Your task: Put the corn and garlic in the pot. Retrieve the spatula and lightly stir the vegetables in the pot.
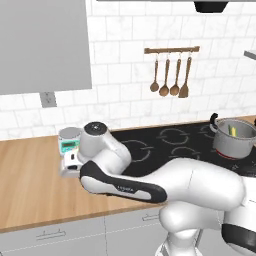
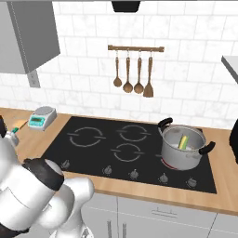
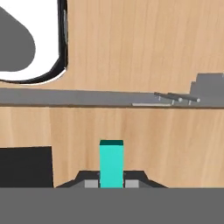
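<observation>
A white robot arm reaches low and to the left over a wooden worktop (image 1: 35,185) in a rendered kitchen. In the hand view, the jaws are closed narrowly on the teal handle of the spatula (image 3: 111,162), which stands up between the two dark finger tips of the gripper (image 3: 111,183), with wood grain behind it. In the right base view, a sliver of the spatula's teal handle and orange blade shows at the far left edge, on the worktop beside the arm.

A black cooktop (image 2: 93,153) is set into the worktop. On its right burner sits the steel pot (image 2: 182,148), well apart from the gripper. The pale yellow-green corn (image 2: 184,141) leans inside the pot. The garlic cannot be made out.

A small kitchen scale (image 2: 42,117) rests on the worktop left of the cooktop. Brown wooden utensils (image 2: 132,74) hang from a rail on the white tiled wall.
</observation>
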